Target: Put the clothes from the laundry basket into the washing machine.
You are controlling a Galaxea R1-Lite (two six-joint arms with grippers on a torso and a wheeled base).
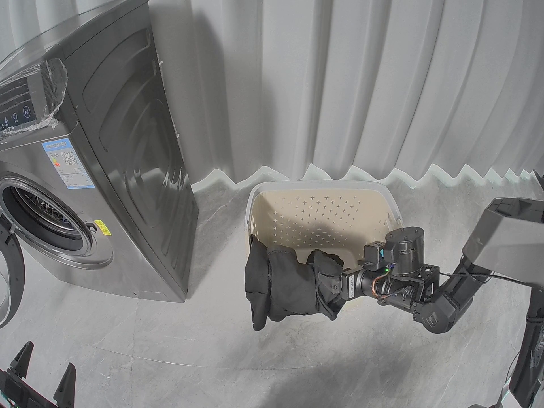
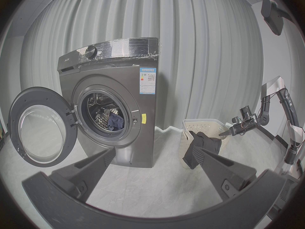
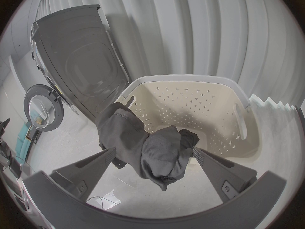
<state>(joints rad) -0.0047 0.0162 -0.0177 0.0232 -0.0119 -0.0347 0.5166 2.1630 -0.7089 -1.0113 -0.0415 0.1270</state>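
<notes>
A dark grey garment (image 1: 283, 284) hangs over the front rim of the cream laundry basket (image 1: 317, 185), partly inside and partly down the outside. My right gripper (image 1: 333, 290) is at the garment's basket end. In the right wrist view its fingers (image 3: 109, 155) are spread wide, with the bunched garment (image 3: 133, 137) between them. The washing machine (image 1: 124, 143) stands to the left with its door (image 2: 41, 126) swung open. A dark blue piece of clothing (image 2: 115, 121) lies in the drum. My left gripper (image 1: 45, 369) is open, low at the left, holding nothing.
White curtains (image 1: 368, 75) hang behind the basket and the machine. Bare grey floor (image 1: 187, 341) lies between the basket and the machine's front. The open door (image 1: 11, 273) juts out at the far left.
</notes>
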